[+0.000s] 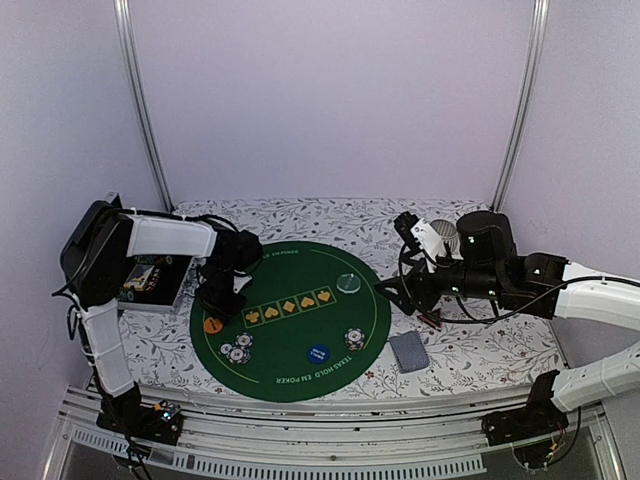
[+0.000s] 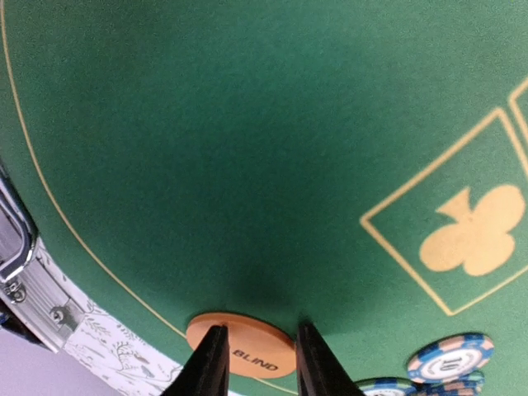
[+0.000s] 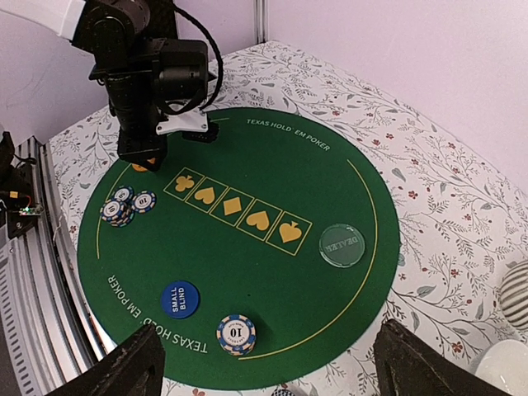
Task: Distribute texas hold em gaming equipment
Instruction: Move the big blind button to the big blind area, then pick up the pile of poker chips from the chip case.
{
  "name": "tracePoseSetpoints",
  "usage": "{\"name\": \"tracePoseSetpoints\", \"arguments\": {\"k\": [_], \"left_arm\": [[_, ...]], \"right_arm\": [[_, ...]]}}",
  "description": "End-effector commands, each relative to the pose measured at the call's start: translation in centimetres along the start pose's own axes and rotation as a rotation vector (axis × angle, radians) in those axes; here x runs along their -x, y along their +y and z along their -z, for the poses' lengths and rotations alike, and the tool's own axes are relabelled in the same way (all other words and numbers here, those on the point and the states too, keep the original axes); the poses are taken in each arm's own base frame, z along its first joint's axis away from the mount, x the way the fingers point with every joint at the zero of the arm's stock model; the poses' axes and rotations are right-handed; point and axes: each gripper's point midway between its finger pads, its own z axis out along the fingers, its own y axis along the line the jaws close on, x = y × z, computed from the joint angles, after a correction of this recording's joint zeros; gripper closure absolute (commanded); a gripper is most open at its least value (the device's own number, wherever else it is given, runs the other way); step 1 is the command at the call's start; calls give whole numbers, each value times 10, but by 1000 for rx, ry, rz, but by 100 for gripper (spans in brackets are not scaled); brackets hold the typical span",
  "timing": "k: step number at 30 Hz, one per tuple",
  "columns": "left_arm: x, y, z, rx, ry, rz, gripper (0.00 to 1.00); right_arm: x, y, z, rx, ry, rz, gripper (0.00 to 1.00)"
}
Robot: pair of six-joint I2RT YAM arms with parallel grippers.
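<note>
The left gripper (image 2: 261, 327) points down at the green poker mat (image 2: 247, 124). Its jaws stand a slim gap apart, with the tips over the near part of the orange BLIND button (image 2: 239, 346), which lies flat beneath them. Whether they pinch it or only hover I cannot tell. Just right of those tips sit striped poker chips (image 2: 450, 356), and beyond them is a printed club box (image 2: 474, 239). The right gripper (image 3: 272, 326) hangs by the mat's right rim, jaws spread wide with nothing between them. Nearest ahead of it stands a short stack of chips (image 3: 236, 332), and to the left of that is the blue SMALL BLIND button (image 3: 180, 299). Farther out is the clear DEALER disc (image 3: 341, 245), then the row of five suit boxes (image 3: 235, 205). Off the mat, toward the table's near edge from this gripper, lies the grey-blue deck of cards (image 1: 408, 351). To its right side are a white bowl (image 3: 505, 369) and a ribbed grey cup (image 3: 518, 293)
</note>
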Motion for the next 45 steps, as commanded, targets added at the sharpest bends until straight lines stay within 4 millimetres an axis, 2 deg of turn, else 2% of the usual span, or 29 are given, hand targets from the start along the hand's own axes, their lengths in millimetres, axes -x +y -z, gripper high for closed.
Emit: {"name": "tracePoseSetpoints", "arguments": {"k": [1,2,5,8,14,23,26,29,32,35,37,38,40,41,45], "left_arm": [[-6,17,-5,75,51,18,69],[-8,18,-14,86,79,16,69],[-10,25,-22,105,114,22,70],[-10,29,-24,112,118,27,71],[-12,53,-26,155,121,80,76],[-11,39,-23,67,90,65,76],[-5,38,-5,34,5,54,75],[12,46,26,14,-131,69,70],[47,46,71,-70,-320,81,69],[76,46,105,-183,-471,104,67],[88,61,118,-216,-533,156,66],[92,75,121,-210,-551,197,66],[93,109,122,-176,-565,289,66],[90,133,121,-154,-569,350,66],[76,202,121,-44,-577,527,65]], "right_arm": [[8,-4,14,-16,-54,12,9],[8,-5,16,-21,-58,12,9],[9,-6,21,-25,-72,10,9],[9,-7,24,-30,-76,7,9],[10,-8,24,-36,-78,12,8],[11,-8,21,-40,-73,20,8],[16,-7,20,-33,-79,23,8],[25,-8,20,-42,-95,23,8],[39,-19,24,-93,-136,2,7],[47,-28,28,-100,-171,-26,6],[48,-33,29,-107,-175,-41,6],[48,-37,31,-120,-177,-46,6],[45,-48,36,-156,-183,-55,6],[42,-54,39,-175,-184,-60,6],[44,-77,55,-243,-216,-67,4]]}}
